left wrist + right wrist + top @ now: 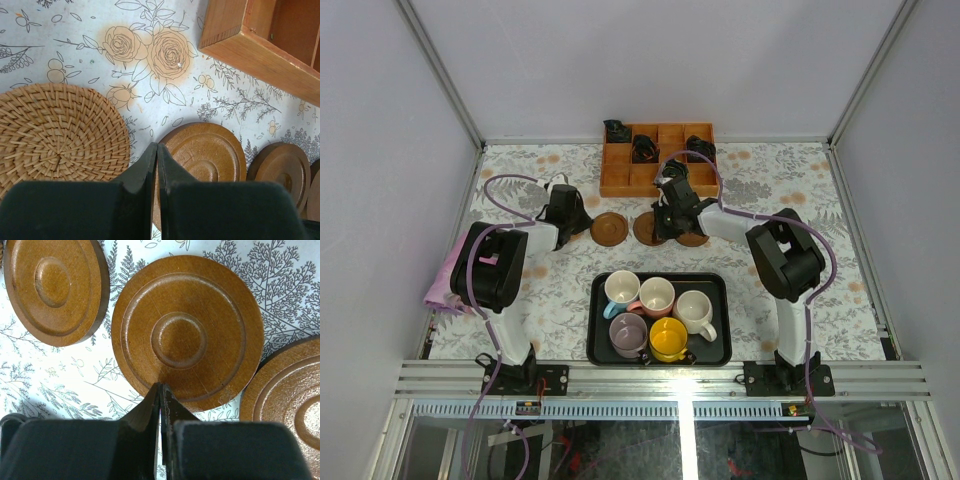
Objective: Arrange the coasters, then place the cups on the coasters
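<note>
Left hand [157, 155] is closed, fingers pressed together, holding nothing. Its tips hang over the near edge of a brown coaster [207, 152] on the floral surface [150, 30]. The woven tan coaster [57, 132] lies just beside it at picture left. A second brown coaster [280, 167] lies just beside it at picture right. A corner of the orange wooden grid box [260, 47] shows beyond them.

Right hand [160, 392] is closed too and empty, with its tips at the near rim of the middle brown disc [187, 330]; can't tell if they touch it. The left brown disc [52, 287] lies slightly apart. The right brown disc [290, 400] is cut off by the frame, its rim just beside the middle one.

Top view: the coasters lie in a row between the box and the black tray [718, 287]. All five cups stand in the tray, none on a coaster. In the far row are the light blue cup [620, 290], pink cup [655, 296] and cream-white cup [694, 312]. In the near row are the mauve-grey cup [628, 334] and yellow cup [669, 340]. Some box compartments hold dark bundles [644, 150].
</note>
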`<act>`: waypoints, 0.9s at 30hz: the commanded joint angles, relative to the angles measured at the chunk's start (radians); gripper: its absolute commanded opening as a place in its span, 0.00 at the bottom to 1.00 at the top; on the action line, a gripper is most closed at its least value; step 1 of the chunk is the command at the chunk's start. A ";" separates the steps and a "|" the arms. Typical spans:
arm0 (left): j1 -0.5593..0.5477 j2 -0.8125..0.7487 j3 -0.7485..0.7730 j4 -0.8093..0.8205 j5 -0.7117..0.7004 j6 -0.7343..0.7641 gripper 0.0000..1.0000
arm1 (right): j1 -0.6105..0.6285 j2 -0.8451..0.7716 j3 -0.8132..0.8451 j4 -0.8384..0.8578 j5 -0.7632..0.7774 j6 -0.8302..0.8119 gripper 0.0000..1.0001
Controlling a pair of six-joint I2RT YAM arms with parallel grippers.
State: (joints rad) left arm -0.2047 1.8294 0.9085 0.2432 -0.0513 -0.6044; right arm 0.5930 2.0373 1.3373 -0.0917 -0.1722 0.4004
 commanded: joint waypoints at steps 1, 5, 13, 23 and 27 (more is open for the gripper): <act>0.013 -0.033 0.009 -0.002 -0.025 0.022 0.00 | 0.017 -0.062 -0.007 -0.051 0.022 0.002 0.00; 0.014 -0.032 0.011 -0.001 -0.020 0.020 0.00 | 0.022 -0.079 -0.016 -0.048 0.026 0.005 0.00; 0.014 -0.043 0.006 0.009 -0.012 0.018 0.00 | 0.022 -0.064 0.038 -0.048 0.058 -0.017 0.01; 0.015 -0.109 -0.006 0.042 0.032 0.018 0.00 | 0.022 -0.137 0.143 -0.042 0.154 -0.083 0.05; 0.014 -0.179 -0.042 0.065 0.019 0.039 0.00 | 0.011 -0.216 0.077 -0.017 0.249 -0.113 0.08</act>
State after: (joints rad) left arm -0.1997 1.7260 0.8944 0.2428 -0.0296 -0.6029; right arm 0.6060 1.9438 1.4345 -0.1501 -0.0341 0.3367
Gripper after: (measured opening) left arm 0.001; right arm 0.067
